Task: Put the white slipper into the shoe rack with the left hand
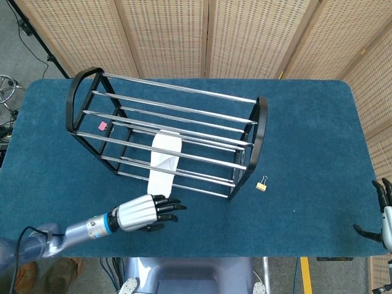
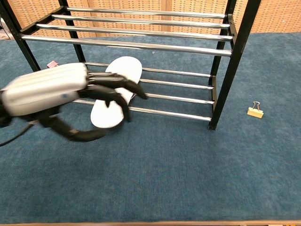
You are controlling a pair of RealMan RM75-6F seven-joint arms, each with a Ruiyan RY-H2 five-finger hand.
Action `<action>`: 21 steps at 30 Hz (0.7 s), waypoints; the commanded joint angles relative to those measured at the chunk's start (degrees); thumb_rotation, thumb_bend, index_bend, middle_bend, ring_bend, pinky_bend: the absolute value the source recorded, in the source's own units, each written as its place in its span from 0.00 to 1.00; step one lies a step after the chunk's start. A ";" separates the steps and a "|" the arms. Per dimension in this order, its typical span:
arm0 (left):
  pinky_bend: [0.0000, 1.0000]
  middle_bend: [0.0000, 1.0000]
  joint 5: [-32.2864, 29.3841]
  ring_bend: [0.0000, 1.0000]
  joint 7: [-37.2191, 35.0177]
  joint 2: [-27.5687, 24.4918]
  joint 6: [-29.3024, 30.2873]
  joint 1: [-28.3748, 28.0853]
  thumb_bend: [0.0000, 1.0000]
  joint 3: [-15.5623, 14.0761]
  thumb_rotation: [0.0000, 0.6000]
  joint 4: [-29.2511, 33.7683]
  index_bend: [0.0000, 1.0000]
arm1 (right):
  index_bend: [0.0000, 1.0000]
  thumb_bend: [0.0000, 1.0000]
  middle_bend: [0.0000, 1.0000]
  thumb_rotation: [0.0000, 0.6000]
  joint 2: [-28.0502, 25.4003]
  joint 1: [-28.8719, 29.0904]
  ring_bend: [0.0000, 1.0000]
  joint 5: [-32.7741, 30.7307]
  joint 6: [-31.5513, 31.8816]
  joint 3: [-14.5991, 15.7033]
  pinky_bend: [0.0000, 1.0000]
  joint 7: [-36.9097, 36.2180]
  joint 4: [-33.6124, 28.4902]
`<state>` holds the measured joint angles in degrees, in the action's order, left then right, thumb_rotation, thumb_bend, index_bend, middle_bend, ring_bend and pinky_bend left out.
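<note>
The white slipper (image 1: pixel 164 160) lies across the lower bars of the shoe rack (image 1: pixel 82 82), its toe end deep between the rails and its heel end poking out past the front bar toward the robot. The left hand (image 1: pixel 144 214) hovers over the blue surface (image 1: pixel 306 135) just in front of the rack, near the slipper's heel but apart from it, with its dark fingers (image 2: pixel 115 92) spread and nothing in them; from the chest camera it looks blurred. The right hand (image 1: pixel 383 211) shows only at the far right edge, well away from the rack, fingers apart and holding nothing. A small binder clip (image 1: pixel 262 184) sits on the surface just beside the rack's right end, and a pink binder clip lies just outside the rack's left end.
</note>
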<state>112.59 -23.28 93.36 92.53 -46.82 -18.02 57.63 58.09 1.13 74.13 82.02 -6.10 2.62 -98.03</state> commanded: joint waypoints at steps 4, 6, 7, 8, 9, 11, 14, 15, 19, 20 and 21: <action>0.46 0.22 3.02 0.23 2.32 -6.28 7.45 7.22 0.35 -3.71 1.00 2.51 0.38 | 0.00 0.00 0.00 1.00 -0.11 -0.06 0.00 0.28 -0.02 0.19 0.00 -0.18 -0.27; 0.47 0.22 2.95 0.23 3.59 -7.85 8.55 9.48 0.34 -4.37 1.00 2.73 0.38 | 0.00 0.00 0.00 1.00 -0.21 -0.18 0.00 0.46 0.12 0.27 0.00 -0.35 -0.38; 0.47 0.21 2.60 0.23 4.04 -8.67 8.80 10.56 0.33 -4.67 1.00 3.06 0.37 | 0.00 0.00 0.00 1.00 -0.27 -0.24 0.00 0.55 0.20 0.31 0.00 -0.44 -0.47; 0.47 0.20 1.49 0.22 4.44 -10.09 9.23 12.44 0.31 -5.07 1.00 4.01 0.36 | 0.00 0.00 0.00 1.00 -0.37 -0.36 0.00 0.74 0.42 0.36 0.00 -0.62 -0.57; 0.47 0.19 0.71 0.21 4.61 -11.13 9.38 13.61 0.28 -5.27 1.00 4.95 0.34 | 0.00 0.00 0.00 1.00 -0.46 -0.46 0.00 0.86 0.58 0.38 0.00 -0.73 -0.65; 0.47 0.18 -0.63 0.20 5.02 -13.29 9.65 15.51 0.23 -5.49 1.00 7.03 0.33 | 0.00 0.00 0.00 1.00 -0.62 -0.60 0.00 1.09 0.81 0.45 0.00 -0.98 -0.77; 0.46 0.18 -2.41 0.19 5.28 -16.95 10.19 17.72 0.16 -5.28 1.00 11.76 0.33 | 0.00 0.00 0.00 1.00 -0.81 -0.70 0.00 1.48 1.01 0.53 0.00 -1.24 -0.87; 0.45 0.18 -2.87 0.19 5.43 -18.50 10.36 18.40 0.15 -5.24 1.00 14.03 0.32 | 0.00 0.00 0.00 1.00 -0.84 -0.70 0.00 1.68 1.06 0.58 0.00 -1.27 -0.92; 0.38 0.17 -5.42 0.19 9.62 -23.80 10.00 21.46 0.14 -5.20 1.00 22.63 0.32 | 0.00 0.00 0.00 1.00 -1.11 -0.80 0.00 2.43 1.36 0.77 0.00 -1.43 -1.36; 0.35 0.15 -7.37 0.18 11.81 -25.63 8.65 22.70 0.14 -5.55 1.00 26.02 0.31 | 0.00 0.00 0.00 1.00 -1.19 -0.86 0.00 2.55 1.47 0.80 0.00 -1.51 -1.48; 0.28 0.11 -8.60 0.14 13.96 -27.02 7.66 23.48 0.14 -5.78 1.00 28.80 0.29 | 0.00 0.00 0.00 1.00 -1.27 -0.90 0.00 2.66 1.56 0.81 0.00 -1.60 -1.57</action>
<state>108.27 -14.80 71.48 102.20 -26.77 -23.26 78.59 56.84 0.25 76.76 83.56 -5.29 1.04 -99.58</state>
